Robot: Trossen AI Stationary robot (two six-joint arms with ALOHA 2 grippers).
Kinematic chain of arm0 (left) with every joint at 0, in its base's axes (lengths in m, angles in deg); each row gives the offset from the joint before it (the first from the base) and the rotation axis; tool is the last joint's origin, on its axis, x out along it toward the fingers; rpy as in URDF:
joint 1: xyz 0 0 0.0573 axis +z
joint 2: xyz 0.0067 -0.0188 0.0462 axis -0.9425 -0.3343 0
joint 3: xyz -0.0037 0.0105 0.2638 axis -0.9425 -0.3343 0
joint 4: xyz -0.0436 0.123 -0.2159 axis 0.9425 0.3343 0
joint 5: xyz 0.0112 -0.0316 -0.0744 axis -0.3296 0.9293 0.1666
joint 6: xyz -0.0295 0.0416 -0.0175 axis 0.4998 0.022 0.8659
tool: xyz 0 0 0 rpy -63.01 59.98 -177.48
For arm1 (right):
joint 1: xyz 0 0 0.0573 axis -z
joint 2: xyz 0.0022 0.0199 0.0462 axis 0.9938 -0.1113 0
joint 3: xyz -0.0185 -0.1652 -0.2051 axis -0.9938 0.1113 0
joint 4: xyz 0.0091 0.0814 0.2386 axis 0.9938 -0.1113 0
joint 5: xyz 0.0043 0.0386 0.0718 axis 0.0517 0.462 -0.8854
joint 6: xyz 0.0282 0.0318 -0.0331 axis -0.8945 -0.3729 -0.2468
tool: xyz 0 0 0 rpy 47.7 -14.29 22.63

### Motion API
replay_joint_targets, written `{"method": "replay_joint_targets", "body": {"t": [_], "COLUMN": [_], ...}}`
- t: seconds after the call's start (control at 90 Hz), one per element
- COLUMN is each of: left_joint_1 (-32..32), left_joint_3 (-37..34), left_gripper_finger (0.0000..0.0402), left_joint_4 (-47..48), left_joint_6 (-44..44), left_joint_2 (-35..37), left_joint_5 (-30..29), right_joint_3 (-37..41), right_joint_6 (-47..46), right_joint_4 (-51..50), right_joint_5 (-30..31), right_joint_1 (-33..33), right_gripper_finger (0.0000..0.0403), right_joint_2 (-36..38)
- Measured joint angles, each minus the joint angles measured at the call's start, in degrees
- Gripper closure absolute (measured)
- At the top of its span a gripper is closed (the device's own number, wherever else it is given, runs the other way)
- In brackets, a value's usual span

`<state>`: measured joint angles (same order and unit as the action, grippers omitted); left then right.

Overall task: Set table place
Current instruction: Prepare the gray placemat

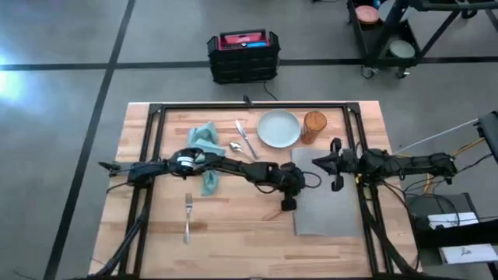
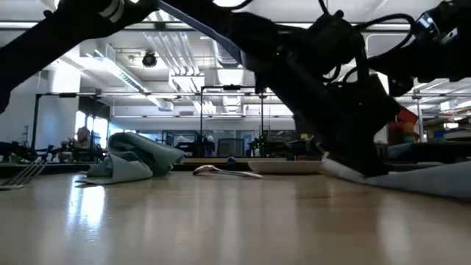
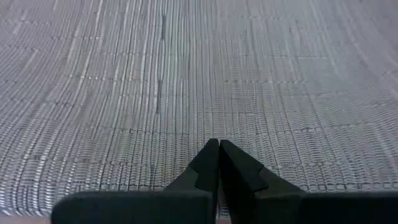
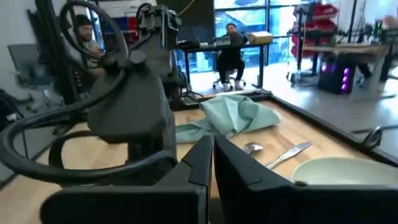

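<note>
**A workshop floor and glass-walled room behind**

Smooth grey concrete floor crossed by dark painted lines surrounds the work area. A black plastic crate holding red items sits on it. A black wheeled cart stands at the far right corner. Beyond, tall glass windows, white ceiling ducts and bright overhead lights show; a seated person works at a desk.

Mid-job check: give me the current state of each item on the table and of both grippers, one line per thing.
placemat: flat, left edge lifted under the left gripper
left gripper: shut on the placemat edge
right gripper: shut, empty, above the placemat
napkin: crumpled, off the placemat
fork: flat on the table, apart from the rest
spoon: flat beside the knife
plate: empty
glass: upright
</note>
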<state>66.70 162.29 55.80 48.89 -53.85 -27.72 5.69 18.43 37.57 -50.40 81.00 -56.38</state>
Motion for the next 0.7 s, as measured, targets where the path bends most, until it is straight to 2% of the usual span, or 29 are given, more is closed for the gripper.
{"method": "replay_joint_targets", "body": {"t": [0.178,0.344,0.478,0.589,0.7], "left_joint_1": [-0.9,-1.7,-2.3,-2.7,-3.3], "left_joint_3": [0.9,0.7,0.3,-1.1,-5.7], "left_gripper_finger": [0.0402,0.0402,0.0402,0.0402,0.0401], "left_joint_4": [9.5,18.1,24.5,27.3,27.2], "left_joint_6": [-0.7,-0.7,-2.5,-2.6,-1.8], "left_joint_2": [0.9,2.8,5.2,8.9,13.9], "left_joint_5": [0.0,-0.1,-0.6,-3.7,-7.8], "right_joint_3": [0.0,0.0,0.0,0.0,0.0], "right_joint_6": [-8.3,-6.0,-7.6,-8.4,-9.8], "right_joint_4": [-0.9,-3.4,-5.8,-5.9,-6.2], "right_joint_5": [-0.8,-5.9,-6.1,-6.0,-5.6], "right_joint_1": [0.0,0.0,0.0,-0.1,-0.1], "right_gripper_finger": [0.0401,0.0401,0.0401,0.0401,0.0401], "right_joint_2": [0.0,-0.1,-0.8,-2.7,-6.1]}}
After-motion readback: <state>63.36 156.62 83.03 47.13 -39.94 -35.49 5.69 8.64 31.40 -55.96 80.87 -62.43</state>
